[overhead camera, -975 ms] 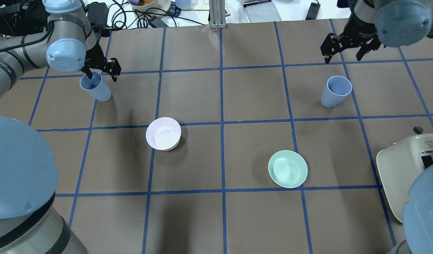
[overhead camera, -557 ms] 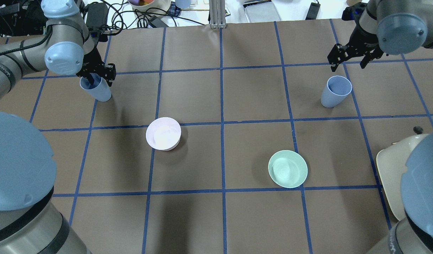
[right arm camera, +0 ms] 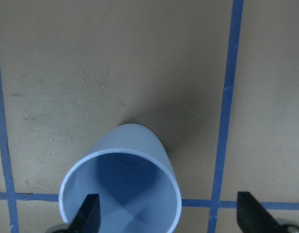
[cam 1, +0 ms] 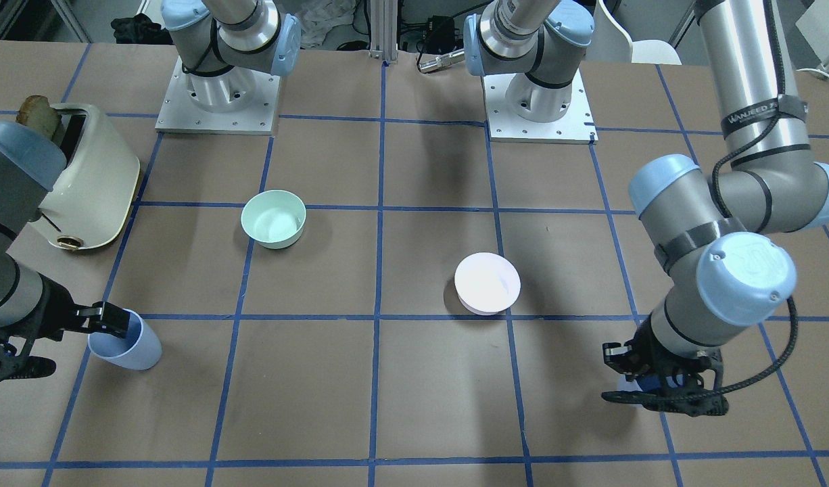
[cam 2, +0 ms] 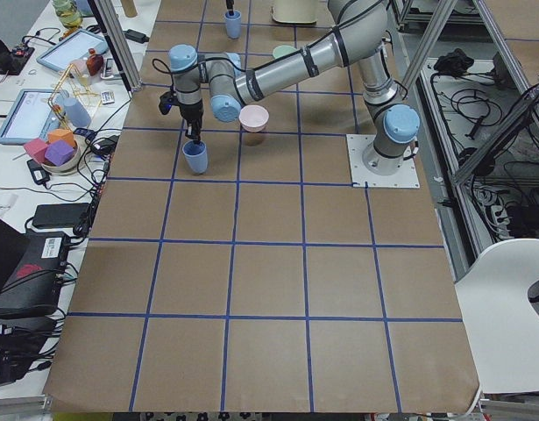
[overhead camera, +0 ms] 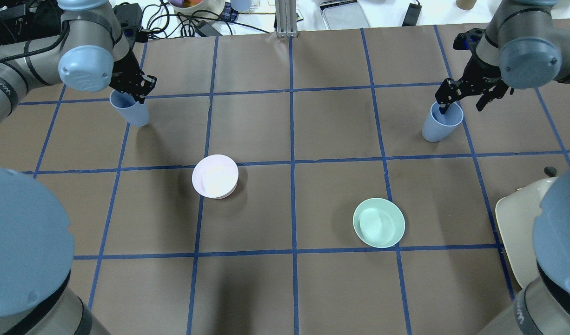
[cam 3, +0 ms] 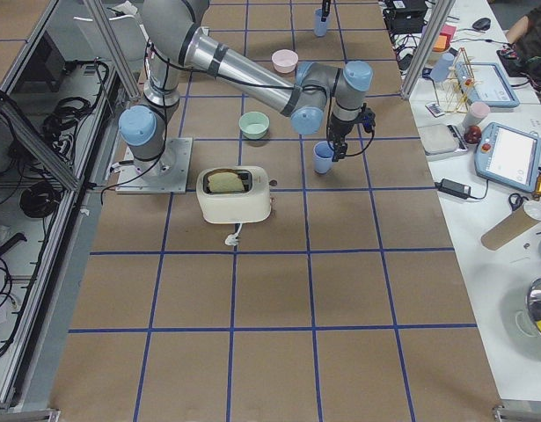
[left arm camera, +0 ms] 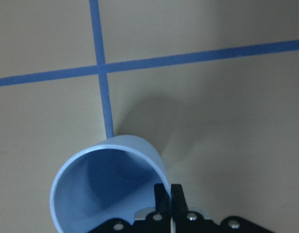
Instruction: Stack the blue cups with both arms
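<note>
The first blue cup [overhead camera: 130, 113] stands mouth-up at the upper left of the overhead view. It is empty, and its smooth pale plastic wall tapers down from a thin, lighter rim. The left tool [left arm camera: 169, 196] is clamped on that rim, with one finger [left arm camera: 161, 193] inside the wall and the other outside, pinching the thin plastic. I cannot tell whether the cup's base touches the counter [overhead camera: 336, 125].

The second blue cup [overhead camera: 436, 128] has the same shape and is also empty. It stands on the counter at the upper right. The right tool [overhead camera: 462, 100] is spread apart over it, one finger [right arm camera: 88, 216] dipped inside the mouth and the other outside, with the wall between them.

Nearer the centre sit two round bowls. The pale pink bowl [overhead camera: 215, 177] has its inside washed out by glare, and the mint-green bowl [overhead camera: 379, 223] is empty and glossy.

At the lower right edge is a cream toaster [overhead camera: 515, 223]. The exterior right view shows a browned slice of toast [cam 3: 224, 181] in its slot. The counter is a matte brown sheet gridded with blue tape.
</note>
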`<state>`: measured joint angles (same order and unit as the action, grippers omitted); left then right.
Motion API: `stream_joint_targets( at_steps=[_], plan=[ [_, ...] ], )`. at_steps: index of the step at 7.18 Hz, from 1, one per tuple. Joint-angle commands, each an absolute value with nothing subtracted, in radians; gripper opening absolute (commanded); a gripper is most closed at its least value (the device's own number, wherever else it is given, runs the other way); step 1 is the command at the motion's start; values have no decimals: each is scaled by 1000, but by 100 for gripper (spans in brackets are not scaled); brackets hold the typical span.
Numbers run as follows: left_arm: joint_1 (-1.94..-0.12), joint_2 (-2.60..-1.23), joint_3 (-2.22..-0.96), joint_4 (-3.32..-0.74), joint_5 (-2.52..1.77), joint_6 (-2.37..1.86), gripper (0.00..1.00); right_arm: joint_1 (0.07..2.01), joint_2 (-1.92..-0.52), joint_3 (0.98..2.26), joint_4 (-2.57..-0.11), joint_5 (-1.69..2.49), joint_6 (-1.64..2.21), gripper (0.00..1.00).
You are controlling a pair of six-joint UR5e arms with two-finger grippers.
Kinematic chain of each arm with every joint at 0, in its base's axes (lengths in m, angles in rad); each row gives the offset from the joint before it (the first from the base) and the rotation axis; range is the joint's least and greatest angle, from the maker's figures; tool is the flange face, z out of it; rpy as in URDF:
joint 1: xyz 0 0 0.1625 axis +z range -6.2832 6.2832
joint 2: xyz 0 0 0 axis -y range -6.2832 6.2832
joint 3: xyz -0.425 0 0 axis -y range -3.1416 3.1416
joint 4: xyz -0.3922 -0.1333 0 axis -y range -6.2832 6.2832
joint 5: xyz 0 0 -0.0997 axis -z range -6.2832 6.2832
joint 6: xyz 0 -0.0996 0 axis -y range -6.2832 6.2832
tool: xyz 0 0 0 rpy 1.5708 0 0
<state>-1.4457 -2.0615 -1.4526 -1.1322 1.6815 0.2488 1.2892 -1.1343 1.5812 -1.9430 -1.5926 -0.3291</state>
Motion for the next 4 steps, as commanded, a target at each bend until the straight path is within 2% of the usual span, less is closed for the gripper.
stream_joint_targets(
  at_steps=[1, 2, 4],
  plan=[
    [-1595, -2020, -1436, -1158, 1664, 49, 0, 1285, -1131, 1589, -1944, -1589, -333, 92],
    [-1680, -2037, -1410, -1157, 1643, -82, 0, 1285, -1128, 1591, -1942, -1591, -334, 51],
    [-1858, -2088, -1341, -1158, 1611, -294, 0, 1284, -1111, 1592, -1937, -1588, -345, 16]
  ],
)
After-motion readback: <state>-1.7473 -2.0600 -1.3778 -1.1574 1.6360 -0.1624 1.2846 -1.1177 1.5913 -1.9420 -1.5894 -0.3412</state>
